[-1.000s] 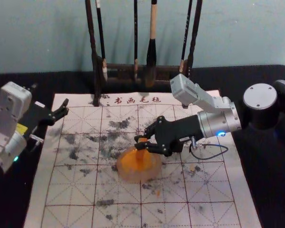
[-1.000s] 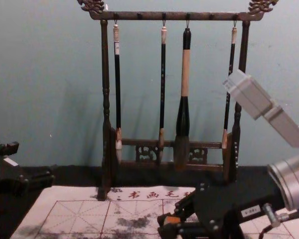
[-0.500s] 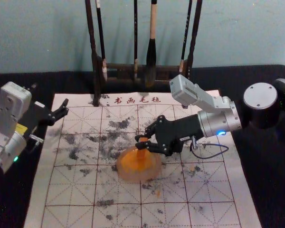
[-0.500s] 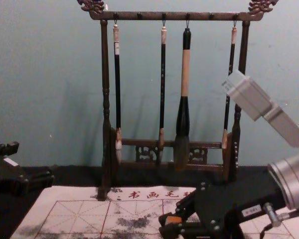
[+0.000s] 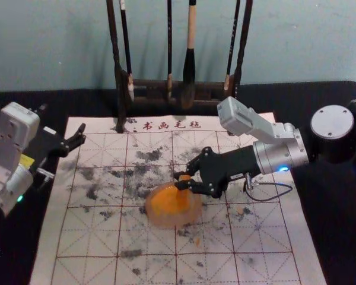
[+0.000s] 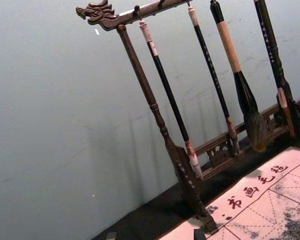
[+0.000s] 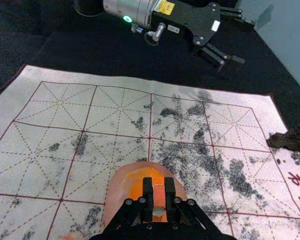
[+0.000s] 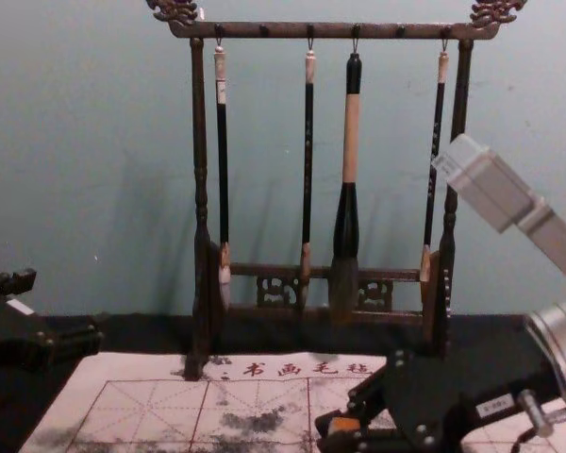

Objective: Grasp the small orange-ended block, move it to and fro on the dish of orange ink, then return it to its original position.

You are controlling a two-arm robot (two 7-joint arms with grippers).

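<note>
Right claw (image 5: 180, 180): reaching in from the right, moving to the right over the dish (image 5: 156, 221); its two fingers closing on opposite sides of the block (image 5: 184, 191), leaving a narrow gap that the block is filling.
Grasp: clenching the block near its upper end; both fingertips pressing it, as the right wrist view is showing.
Block: small, orange; standing roughly upright between the fingers, its upper end protruding a little above them, its lower part reaching down into the dish.
Position of block: sitting right of the dish's middle, toward the far side; the lower end appearing to touch the orange ink (image 5: 165, 206).
Dish: pale, rounded, holding the orange ink; resting on the mat (image 5: 89, 237), near the middle.
Mat: lying flat, pale, bearing a red grid, dark smudges and a row of red characters along the far side.
Left claw (image 8: 64, 310): hovering idle at the left, its fingers spreading wide apart, gripping nothing.
Rack (image 8: 200, 142): dark wood, standing at the mat's far edge.
Brushes: four, hanging from the rack in a row; the large brush (image 8: 350, 142) hanging third from the left, showing a pale wooden band above a black lower handle.
Cloth (image 5: 320, 98): black, spreading under the mat and out beyond it at both sides.
</note>
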